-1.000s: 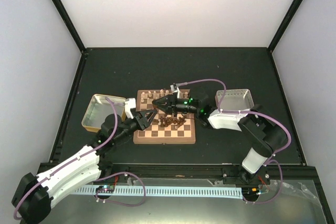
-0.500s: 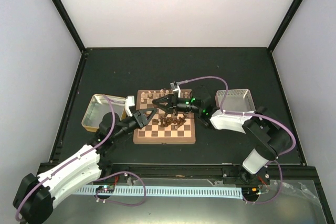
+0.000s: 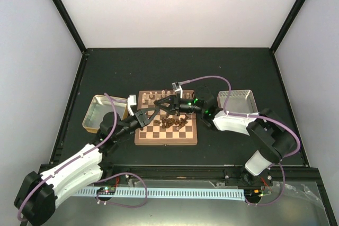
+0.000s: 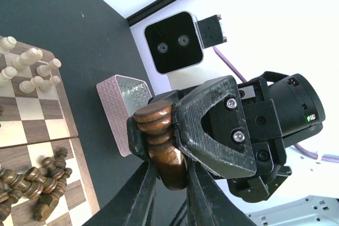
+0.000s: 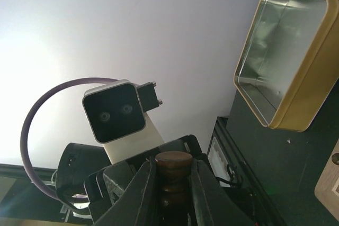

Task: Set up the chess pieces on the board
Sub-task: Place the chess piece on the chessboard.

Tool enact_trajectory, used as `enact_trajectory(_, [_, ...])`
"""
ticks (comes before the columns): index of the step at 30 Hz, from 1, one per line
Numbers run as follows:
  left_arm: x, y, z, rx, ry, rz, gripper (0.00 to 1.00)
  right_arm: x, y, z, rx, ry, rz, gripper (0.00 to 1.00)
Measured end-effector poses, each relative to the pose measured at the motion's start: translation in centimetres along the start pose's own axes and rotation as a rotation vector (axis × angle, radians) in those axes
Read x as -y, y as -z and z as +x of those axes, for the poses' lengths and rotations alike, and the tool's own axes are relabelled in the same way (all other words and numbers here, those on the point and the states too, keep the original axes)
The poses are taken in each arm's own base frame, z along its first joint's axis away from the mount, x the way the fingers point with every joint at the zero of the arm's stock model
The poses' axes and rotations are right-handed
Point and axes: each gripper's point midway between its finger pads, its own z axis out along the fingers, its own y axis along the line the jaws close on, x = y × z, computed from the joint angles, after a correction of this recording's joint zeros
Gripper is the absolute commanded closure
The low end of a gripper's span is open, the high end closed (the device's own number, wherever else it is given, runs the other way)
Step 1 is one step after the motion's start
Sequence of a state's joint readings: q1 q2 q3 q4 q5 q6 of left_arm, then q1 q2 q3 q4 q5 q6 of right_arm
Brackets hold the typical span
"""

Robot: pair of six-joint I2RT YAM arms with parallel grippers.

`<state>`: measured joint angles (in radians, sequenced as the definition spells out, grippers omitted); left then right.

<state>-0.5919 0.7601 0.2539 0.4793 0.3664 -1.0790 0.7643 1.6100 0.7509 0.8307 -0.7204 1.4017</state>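
Note:
A dark brown chess piece [image 4: 161, 141] is held in the air between both grippers, above the left part of the board [image 3: 139, 140]. My left gripper [image 4: 168, 169] is shut on its lower body. My right gripper [image 5: 174, 172] is shut on its ringed end [image 5: 174, 163]. In the top view the two grippers meet tip to tip, left [image 3: 148, 113] and right [image 3: 160, 107]. A pile of dark pieces [image 3: 172, 123] lies on the middle of the board. Cream pieces [image 4: 29, 70] stand along one edge of the board.
A gold-rimmed metal tray [image 3: 98, 112] sits left of the board and shows in the right wrist view [image 5: 286, 62]. A pale textured basket [image 3: 237, 100] sits to the board's right and shows in the left wrist view [image 4: 124, 104]. Black frame posts stand at the table's far corners.
The left gripper has stayed about where it was by the right gripper, and the two still meet on one dark piece. The right arm's elbow has shifted slightly right.

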Motion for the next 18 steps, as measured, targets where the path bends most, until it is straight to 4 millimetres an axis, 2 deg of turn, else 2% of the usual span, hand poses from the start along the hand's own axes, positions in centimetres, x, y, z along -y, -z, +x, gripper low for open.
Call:
enact_trajectory(6, [0.0, -0.1, 0.0, -0.002, 0.017, 0.004, 0.98, -0.2, 0.1, -0.1, 0.004, 0.049, -0.004, 0.89])
enact_trajectory(13, [0.1, -0.1, 0.3, -0.021, -0.018, 0.009, 0.98, -0.7, 0.3, 0.0, -0.016, 0.174, 0.054, 0.74])
enact_trajectory(18, [1.0, -0.2, 0.9, -0.087, -0.165, 0.023, 0.98, -1.9, 0.5, 0.0, -0.058, 0.299, 0.108, 0.65])
